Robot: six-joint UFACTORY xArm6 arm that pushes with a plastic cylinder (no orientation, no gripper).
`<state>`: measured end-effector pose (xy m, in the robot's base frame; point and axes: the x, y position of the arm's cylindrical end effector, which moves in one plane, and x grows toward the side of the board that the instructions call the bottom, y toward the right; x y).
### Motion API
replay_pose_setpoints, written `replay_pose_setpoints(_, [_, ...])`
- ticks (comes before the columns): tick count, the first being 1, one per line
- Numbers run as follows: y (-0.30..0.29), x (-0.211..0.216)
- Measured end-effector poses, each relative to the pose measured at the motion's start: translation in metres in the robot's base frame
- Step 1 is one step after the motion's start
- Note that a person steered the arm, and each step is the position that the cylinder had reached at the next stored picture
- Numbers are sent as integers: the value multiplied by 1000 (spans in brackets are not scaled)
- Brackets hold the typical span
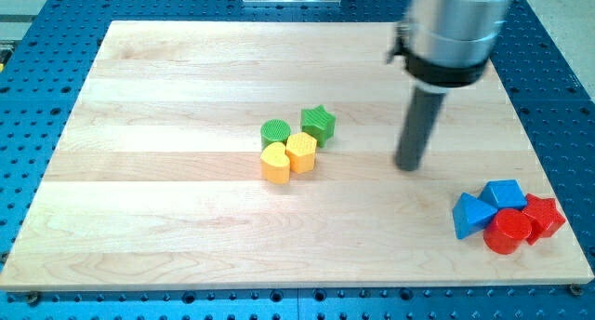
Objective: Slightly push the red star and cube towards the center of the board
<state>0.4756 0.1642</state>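
From the one camera, my tip (410, 166) rests on the counter (167, 227), right of centre, with no gripper on my rod. The red star (545, 216) sits at the lower right corner, touching a red cylinder (508, 232) and a blue cube, near a blue triangle (470, 215). Mid-board cluster: green star (319, 124), green cylinder (275, 132), yellow hexagon (301, 152), yellow heart (274, 162), well left of my tip.

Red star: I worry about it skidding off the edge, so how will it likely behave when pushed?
The red star looks rigid and low, so it should slide, not tip. It touches the red cylinder and blue cube, so they will probably shift together. My tip is apart, up-left.
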Motion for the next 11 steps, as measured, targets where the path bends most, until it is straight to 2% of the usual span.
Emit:
replay_pose_setpoints(2, [153,0])
replay_pose_setpoints(3, [180,36])
replay_pose_setpoints(4, [180,91])
replay_pose_setpoints(5, [179,110])
replay_pose_setpoints(7, [123,110])
replay_pose_setpoints(11, [116,81])
